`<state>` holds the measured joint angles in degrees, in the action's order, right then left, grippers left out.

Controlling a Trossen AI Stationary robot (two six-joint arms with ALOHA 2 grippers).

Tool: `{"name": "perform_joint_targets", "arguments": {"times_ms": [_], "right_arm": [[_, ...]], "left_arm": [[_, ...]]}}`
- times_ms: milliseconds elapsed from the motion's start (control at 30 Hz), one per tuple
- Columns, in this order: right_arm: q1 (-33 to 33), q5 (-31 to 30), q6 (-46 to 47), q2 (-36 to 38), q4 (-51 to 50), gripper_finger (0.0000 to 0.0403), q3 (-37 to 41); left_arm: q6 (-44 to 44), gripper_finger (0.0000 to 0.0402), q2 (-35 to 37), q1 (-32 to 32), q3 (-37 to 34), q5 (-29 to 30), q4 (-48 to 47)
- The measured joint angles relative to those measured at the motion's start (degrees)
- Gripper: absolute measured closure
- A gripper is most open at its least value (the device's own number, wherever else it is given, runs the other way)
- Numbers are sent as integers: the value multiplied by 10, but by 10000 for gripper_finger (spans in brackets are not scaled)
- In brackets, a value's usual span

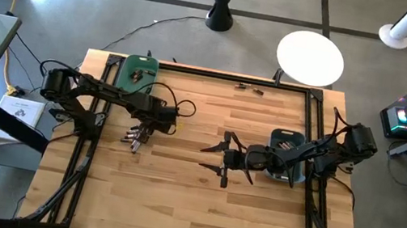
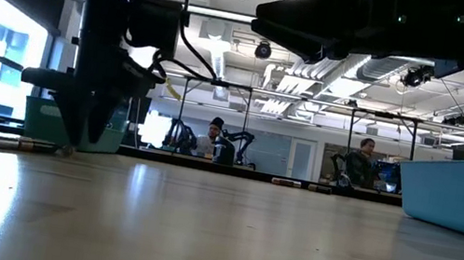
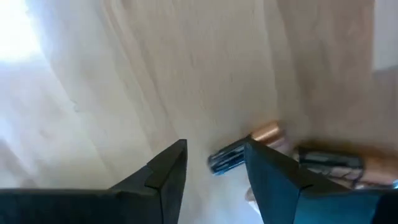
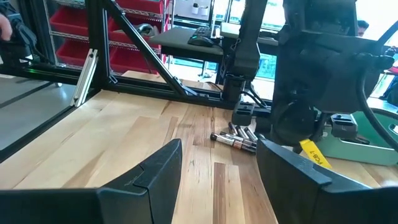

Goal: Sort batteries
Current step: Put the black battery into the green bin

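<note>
A cluster of small batteries [image 1: 134,139] lies on the wooden table near its left side; in the left wrist view they are copper-and-dark cells [image 3: 267,132]. My left gripper [image 1: 139,130] points down over this cluster, open [image 3: 216,144], with one dark cell [image 3: 229,158] lying by a finger. My right gripper [image 1: 210,158] hovers open [image 4: 219,144] near the table's middle and faces the cluster [image 4: 236,138]. Both the green bin [image 1: 139,71] at the far left and the blue-grey bin [image 1: 289,150] at the right hold a few batteries. Two more batteries [image 1: 247,88] lie at the far edge. My left gripper comes from above, pointing down, with its fingers standing on either side of the end of a dark battery [image 3: 219,163] that lies flat on the table. Whether a finger [image 3: 267,168] touches that battery, I cannot tell.
Black frame rails [image 1: 313,148] run along the table's edges. The low view has the green bin [image 2: 49,121] behind the left arm and the blue bin [image 2: 462,192] on the right. People sit at desks in the room beyond. Bare wood lies between the arms and toward the near edge.
</note>
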<state>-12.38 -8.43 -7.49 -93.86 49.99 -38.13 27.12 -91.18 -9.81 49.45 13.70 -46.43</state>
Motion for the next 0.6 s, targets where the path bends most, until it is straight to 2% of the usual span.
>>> {"name": "perform_joint_targets", "arguments": {"times_ms": [167, 400, 600], "right_arm": [[0, 0, 0, 0, 0, 201, 0], [0, 0, 0, 0, 1, 201, 0], [0, 0, 2, 0, 4, 201, 0]], "left_arm": [[17, 241, 0, 2, 0, 18, -2], [22, 197, 0, 21, 0, 16, -35], [64, 182, -10, 29, 1, 10, 1]]}}
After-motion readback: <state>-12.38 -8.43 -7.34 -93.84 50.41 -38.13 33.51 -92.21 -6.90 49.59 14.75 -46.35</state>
